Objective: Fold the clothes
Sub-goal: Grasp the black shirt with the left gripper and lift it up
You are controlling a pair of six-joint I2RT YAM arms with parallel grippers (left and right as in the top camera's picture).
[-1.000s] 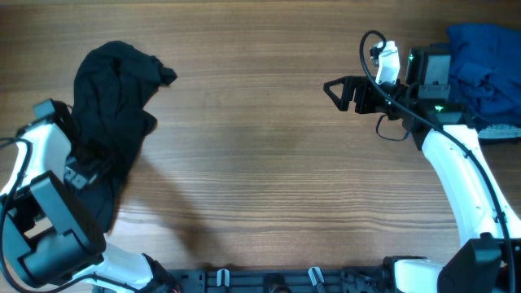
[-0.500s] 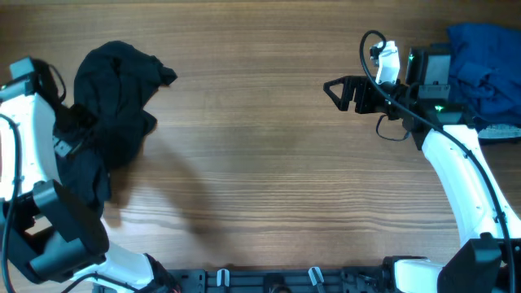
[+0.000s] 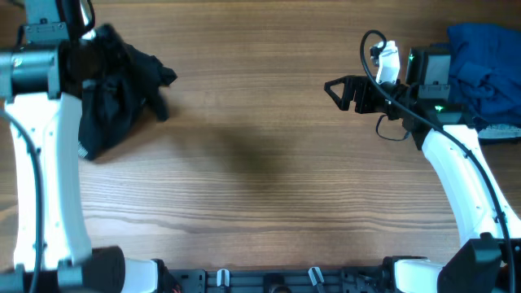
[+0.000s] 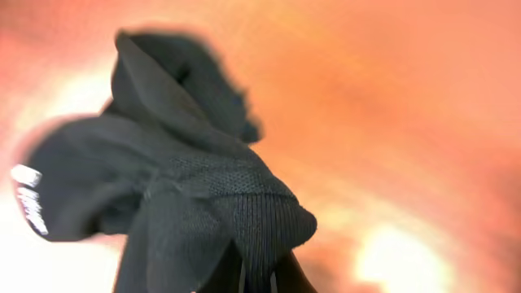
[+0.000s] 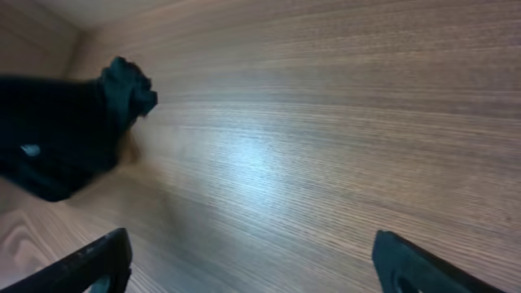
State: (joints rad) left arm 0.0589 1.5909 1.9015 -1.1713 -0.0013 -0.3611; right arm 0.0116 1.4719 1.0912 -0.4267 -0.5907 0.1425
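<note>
black garment (image 3: 114, 98) hangs bunched from left gripper (image 4: 256, 281)

- Left arm (image 3: 45, 163) stretches far forward, its gripper (image 4: 257, 281) raised and clamped on the clothes (image 4: 187, 187).
- Right arm (image 3: 464, 175) is bent, its gripper (image 3: 334, 88) pointing left, jaws wide apart.

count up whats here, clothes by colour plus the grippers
black garment: 1
blue pile of clothes: 1 (pieces in it cannot be told apart)
grippers: 2, the left gripper and the right gripper
total: 4
</note>
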